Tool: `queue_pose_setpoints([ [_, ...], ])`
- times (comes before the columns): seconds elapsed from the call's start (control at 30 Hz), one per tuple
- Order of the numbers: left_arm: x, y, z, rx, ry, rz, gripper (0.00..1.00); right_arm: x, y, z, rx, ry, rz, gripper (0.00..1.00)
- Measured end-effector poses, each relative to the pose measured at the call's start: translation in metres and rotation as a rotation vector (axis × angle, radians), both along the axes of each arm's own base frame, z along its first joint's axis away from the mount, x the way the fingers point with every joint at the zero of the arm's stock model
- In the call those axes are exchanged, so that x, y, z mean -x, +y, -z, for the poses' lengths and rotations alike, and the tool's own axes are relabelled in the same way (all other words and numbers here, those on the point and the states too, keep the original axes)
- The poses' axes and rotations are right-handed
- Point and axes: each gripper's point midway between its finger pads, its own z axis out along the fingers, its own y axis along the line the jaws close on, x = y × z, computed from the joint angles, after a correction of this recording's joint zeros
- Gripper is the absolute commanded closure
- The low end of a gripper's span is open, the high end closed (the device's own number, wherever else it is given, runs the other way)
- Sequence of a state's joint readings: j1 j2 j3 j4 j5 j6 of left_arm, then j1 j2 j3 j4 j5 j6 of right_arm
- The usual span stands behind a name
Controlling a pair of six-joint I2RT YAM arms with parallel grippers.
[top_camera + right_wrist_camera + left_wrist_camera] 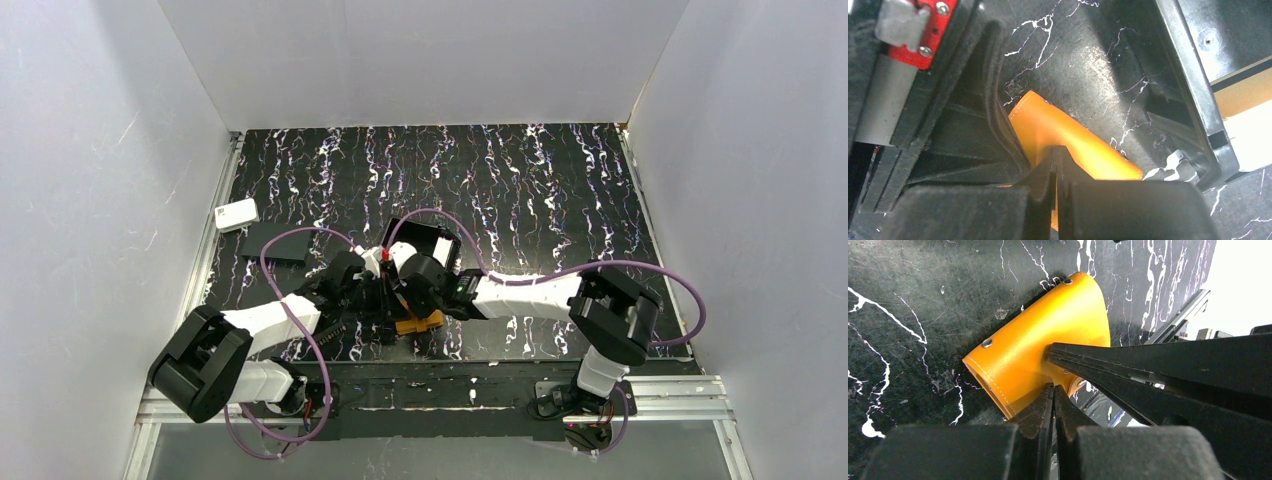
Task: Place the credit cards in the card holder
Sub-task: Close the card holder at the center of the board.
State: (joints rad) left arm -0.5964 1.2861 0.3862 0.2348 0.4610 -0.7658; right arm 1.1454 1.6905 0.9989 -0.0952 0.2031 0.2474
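Observation:
The orange card holder (420, 323) sits near the table's front edge, bowed up into an arch (1043, 340). My left gripper (1053, 386) is shut, its tips pinched on the holder's lower rim. The right gripper (1055, 150) is shut on one orange wall of the holder (1073, 140), and a strip of orange shows between its fingers. In the left wrist view the right gripper's long fingers (1148, 365) reach in from the right onto the holder. The two grippers meet tip to tip over it. The credit cards lie in the black open tray.
A black open tray (430, 245) stands just behind the grippers; its wall (1193, 100) is close to the right one, with tan and white credit cards (1248, 115) inside. At the left lie a white rounded box (236, 214) and a flat black rectangle (275, 243).

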Motion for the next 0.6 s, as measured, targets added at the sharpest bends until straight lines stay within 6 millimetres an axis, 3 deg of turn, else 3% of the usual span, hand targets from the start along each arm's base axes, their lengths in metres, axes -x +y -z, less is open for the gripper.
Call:
queue_pose_setpoints([
  [0.27, 0.000, 0.000, -0.001, 0.000, -0.001, 0.000, 0.97, 0.000, -0.001, -0.001, -0.075, -0.028, 0.005, 0.99],
  [0.33, 0.002, 0.000, -0.002, -0.001, 0.009, 0.004, 0.94, -0.002, -0.005, -0.003, -0.066, -0.018, 0.021, 0.72],
  [0.37, 0.004, 0.000, -0.002, -0.001, 0.015, 0.008, 0.91, -0.004, -0.007, -0.005, -0.052, -0.007, 0.039, 0.65],
  [0.47, 0.010, 0.001, -0.006, 0.001, 0.049, 0.019, 0.79, -0.013, -0.009, -0.019, -0.033, 0.009, 0.092, 0.50],
  [0.5, 0.012, 0.001, -0.008, 0.001, 0.058, 0.024, 0.76, -0.020, -0.006, -0.035, -0.045, 0.018, 0.129, 0.46],
  [0.6, 0.016, 0.001, -0.017, -0.002, 0.082, 0.030, 0.67, -0.022, -0.012, -0.056, -0.090, 0.051, 0.208, 0.40],
])
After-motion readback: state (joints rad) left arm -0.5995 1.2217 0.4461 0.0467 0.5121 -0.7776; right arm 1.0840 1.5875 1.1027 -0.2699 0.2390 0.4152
